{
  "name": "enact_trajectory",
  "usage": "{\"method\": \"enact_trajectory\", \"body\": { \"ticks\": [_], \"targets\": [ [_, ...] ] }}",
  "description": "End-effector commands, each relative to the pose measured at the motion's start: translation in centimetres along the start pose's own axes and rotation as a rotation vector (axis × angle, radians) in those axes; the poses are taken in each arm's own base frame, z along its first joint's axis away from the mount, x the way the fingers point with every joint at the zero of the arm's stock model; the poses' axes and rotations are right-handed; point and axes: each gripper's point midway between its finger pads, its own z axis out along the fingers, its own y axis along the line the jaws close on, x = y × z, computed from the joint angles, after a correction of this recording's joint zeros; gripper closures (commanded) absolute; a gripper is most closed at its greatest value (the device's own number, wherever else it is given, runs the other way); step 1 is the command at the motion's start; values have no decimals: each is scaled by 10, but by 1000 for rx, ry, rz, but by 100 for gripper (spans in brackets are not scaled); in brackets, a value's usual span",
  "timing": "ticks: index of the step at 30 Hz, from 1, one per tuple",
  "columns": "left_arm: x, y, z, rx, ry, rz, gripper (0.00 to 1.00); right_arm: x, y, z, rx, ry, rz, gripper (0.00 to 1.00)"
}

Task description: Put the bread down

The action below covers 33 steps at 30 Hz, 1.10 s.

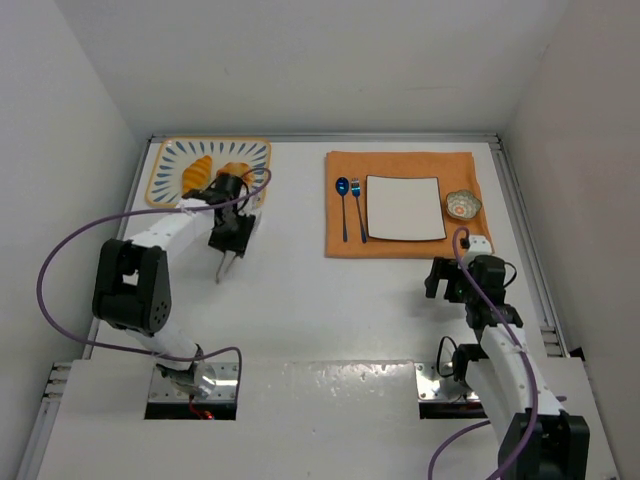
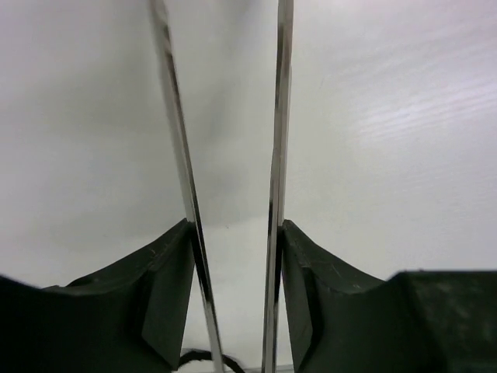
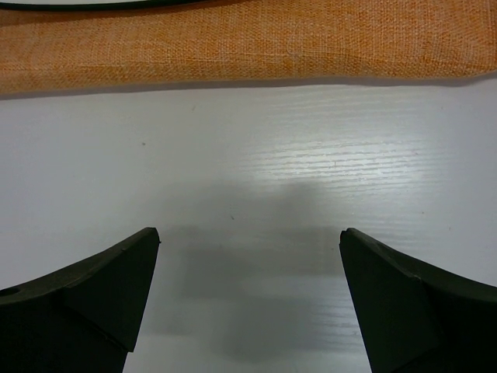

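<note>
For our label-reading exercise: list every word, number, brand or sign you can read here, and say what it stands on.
None: no readable text in any view.
The tray and small bowl carry only patterns; the placemat, plate and the tongs in the left claw are blank.

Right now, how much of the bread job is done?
Nothing is placed yet: the croissant and bun sit on the patterned tray. In hand: the left gripper holds empty tongs. Left: picking up and placing both.

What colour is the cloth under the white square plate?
Orange, a woven placemat; clearest in the top external view.
</note>
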Motion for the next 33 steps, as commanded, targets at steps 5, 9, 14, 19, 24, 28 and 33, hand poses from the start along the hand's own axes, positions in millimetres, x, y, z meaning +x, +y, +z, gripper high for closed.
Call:
{"method": "enact_trajectory", "body": {
  "ticks": [5,9,14,19,24,28,33],
  "targets": [
    [-61,26,-83,-30,-203,166,45,-63,16,4,-80,-138,-44,0],
    [-83,39,-93,-19,-245,123,48,-78,25,9,-128,-151,-56,0],
    [-108,46,-103,-1,-284,126,50,-97,29,12,-154,-173,-86,0],
    [-128,79,-113,-106,-317,125,41,-102,33,19,-172,-165,-83,0],
    [-140,135,-113,-194,-324,3,39,-112,41,23,-190,-166,-93,0],
    [-148,168,-99,-192,-344,-84,39,-118,44,25,-184,-179,-119,0],
    [-168,179,-70,-174,-355,0,39,-118,42,29,-159,-158,-134,0]
  ]
}}
